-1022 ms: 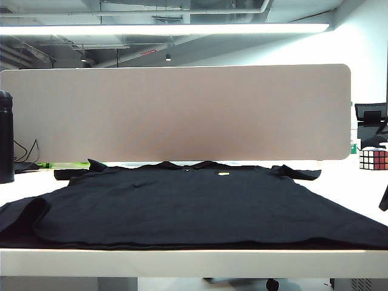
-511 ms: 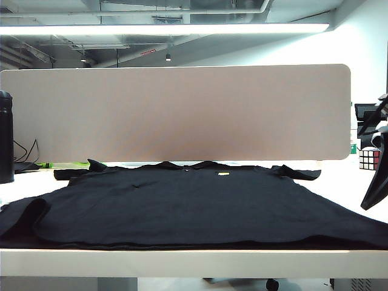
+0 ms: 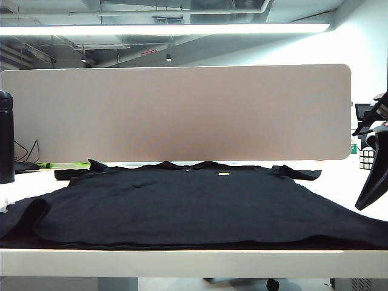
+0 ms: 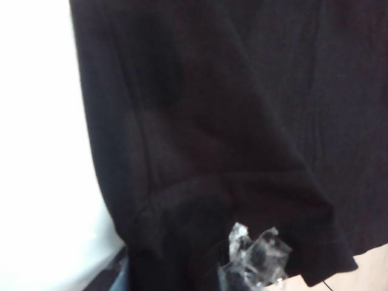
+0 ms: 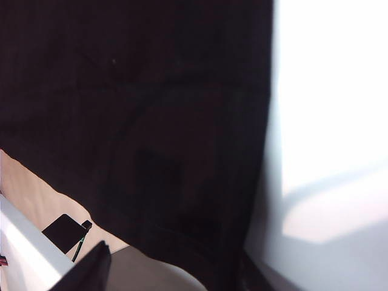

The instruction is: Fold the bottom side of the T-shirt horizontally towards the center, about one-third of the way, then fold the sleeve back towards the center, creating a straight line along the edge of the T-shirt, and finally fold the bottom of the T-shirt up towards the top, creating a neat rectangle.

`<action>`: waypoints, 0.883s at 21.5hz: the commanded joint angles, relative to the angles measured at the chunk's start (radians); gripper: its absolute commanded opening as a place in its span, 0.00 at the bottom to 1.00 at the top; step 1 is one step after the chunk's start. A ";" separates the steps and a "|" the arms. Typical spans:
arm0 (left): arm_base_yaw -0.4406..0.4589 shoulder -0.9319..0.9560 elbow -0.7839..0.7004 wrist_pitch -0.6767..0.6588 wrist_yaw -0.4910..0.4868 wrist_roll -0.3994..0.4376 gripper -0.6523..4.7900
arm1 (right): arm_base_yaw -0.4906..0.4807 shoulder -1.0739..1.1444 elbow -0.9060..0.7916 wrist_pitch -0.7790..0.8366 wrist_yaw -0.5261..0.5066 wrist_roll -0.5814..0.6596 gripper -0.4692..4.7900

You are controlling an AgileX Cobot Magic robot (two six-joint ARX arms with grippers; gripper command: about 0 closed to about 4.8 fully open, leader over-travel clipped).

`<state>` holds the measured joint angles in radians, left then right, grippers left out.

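Observation:
The black T-shirt (image 3: 182, 206) lies spread across the white table (image 3: 182, 262), collar and small yellow mark (image 3: 224, 174) at the far side. The bottom of the T-shirt (image 3: 182, 245) runs along the table's near edge. My right gripper (image 3: 371, 188) hangs at the right edge, just off the shirt's right side. In the right wrist view the right gripper (image 5: 173, 273) is open over the black cloth (image 5: 133, 109) near the hem. My left gripper (image 4: 182, 273) is open above a hem corner (image 4: 327, 260), one tape-wrapped fingertip (image 4: 254, 260) showing. Only that fingertip shows at the left edge of the exterior view.
A beige partition board (image 3: 176, 112) stands behind the table. A black bottle (image 3: 6, 136) stands at the far left. A Rubik's cube (image 3: 365, 159) sits at the far right, partly behind the right arm. The shirt's left side (image 3: 24, 215) is rolled inward.
The right arm has come into the exterior view from the right edge and moved leftward toward the shirt. The shirt has not moved.

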<state>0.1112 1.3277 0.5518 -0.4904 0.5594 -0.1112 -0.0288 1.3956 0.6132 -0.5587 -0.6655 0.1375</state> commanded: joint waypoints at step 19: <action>0.026 -0.127 0.069 -0.188 0.063 0.051 0.11 | 0.001 -0.071 -0.013 -0.119 0.057 -0.084 0.09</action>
<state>0.1276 1.2205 0.6186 -0.6598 0.6140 -0.0559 -0.0288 1.3567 0.5983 -0.6621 -0.6090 0.0517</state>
